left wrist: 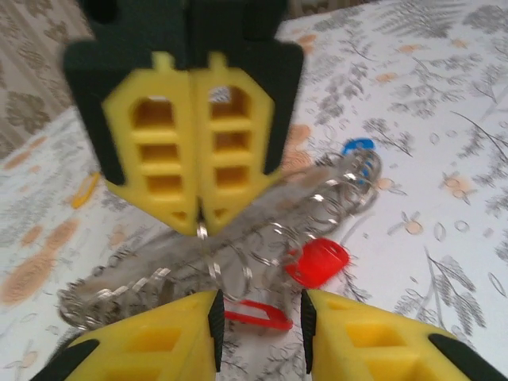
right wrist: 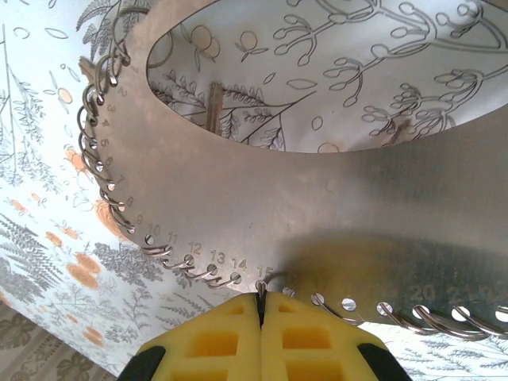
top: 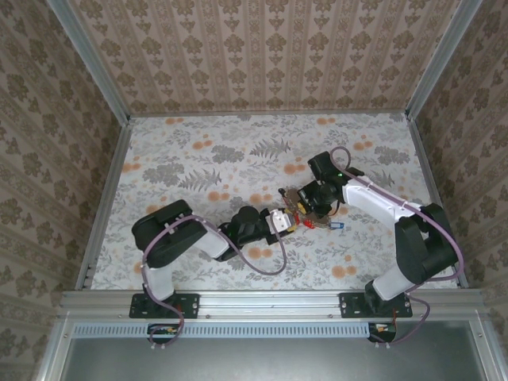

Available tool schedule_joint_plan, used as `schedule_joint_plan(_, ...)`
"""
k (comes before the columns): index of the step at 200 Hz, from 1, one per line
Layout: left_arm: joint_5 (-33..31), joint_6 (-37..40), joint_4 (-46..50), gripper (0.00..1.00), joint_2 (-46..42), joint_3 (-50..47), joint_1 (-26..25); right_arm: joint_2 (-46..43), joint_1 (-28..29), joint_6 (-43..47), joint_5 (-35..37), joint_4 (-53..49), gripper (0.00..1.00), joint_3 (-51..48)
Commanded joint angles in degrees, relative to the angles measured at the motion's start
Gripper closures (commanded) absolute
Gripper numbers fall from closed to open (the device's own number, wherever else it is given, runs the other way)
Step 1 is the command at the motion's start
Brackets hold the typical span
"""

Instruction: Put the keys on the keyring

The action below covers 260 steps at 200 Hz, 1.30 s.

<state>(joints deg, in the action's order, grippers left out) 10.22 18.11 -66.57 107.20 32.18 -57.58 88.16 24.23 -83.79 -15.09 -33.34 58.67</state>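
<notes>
- Top external: the 2 arms meet at mid-table. The left gripper (top: 279, 222) and right gripper (top: 304, 208) face each other, tips close, above the floral-patterned table (top: 198, 159).
- The keyring (top: 313, 221), a flat dull grey-brown oval metal plate, sits between and under them. It is too small here for detail.
- The blue key (top: 337, 225) (small silvery metal key, blue plastic head) lies on the table just beside the keyring.
- Left wrist: the left gripper (left wrist: 260, 309) has its yellow fingers at a narrow gap.
- A flat red plastic piece (left wrist: 254, 315), likely a key head edge-on, sits in that gap. Contact on both sides is not clear, so no grip is confirmed.
- The red key (left wrist: 317, 262) (silvery key, red plastic head) rests against the keyring's wire loops; I cannot tell if it is threaded.
- The yellow key (left wrist: 83, 190) (yellow plastic head) lies well apart on the table.
- Right wrist: the right gripper (right wrist: 260, 305) is closed tight, pinching 1 split ring (right wrist: 266, 279) (small silver wire loop) at hole 15 of the plate's numbered rim.
- The neighbouring loops are bare.
- Progress, as a judgement: early. The keyring is held steady, the blue and yellow keys are not on it, and threading is left.
</notes>
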Motion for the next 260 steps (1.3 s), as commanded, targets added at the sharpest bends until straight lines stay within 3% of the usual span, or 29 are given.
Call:
schedule_joint_plan(1, -3.2, 0.5, -7.6, 0.67, -1.1, -0.4, -0.1, -1.6, 0.6, -2.1, -1.4, -0.2, 1.0, 0.6)
schedule_joint_plan(26, -3.4, 0.3, -7.6, 0.66, -1.8, -1.6, -0.1, -2.1, 0.7, -1.9, -0.6, -0.2, 1.0, -0.2)
schedule_joint_plan(46, 0.1, -0.8, -7.6, 0.76, -2.9, -2.8, 1.4, -2.5, 0.6, -1.7, 0.1, -0.3, 1.0, -0.4)
schedule_joint_plan(65, 1.8, -1.9, -7.6, 0.78, -3.1, -2.8, 2.7, -2.5, 0.7, -1.6, -0.1, -0.4, 1.0, -0.5)
schedule_joint_plan(147, -2.1, -1.5, -7.3, 0.75, 0.4, 0.0, 2.0, -2.3, 2.2, -2.9, -0.9, -0.1, 1.0, 0.8)
schedule_joint_plan(260, 1.7, -4.7, -2.6, 0.74, 2.3, 2.5, 2.7, -1.6, 2.6, -3.3, -0.9, 0.2, 1.0, 1.6)
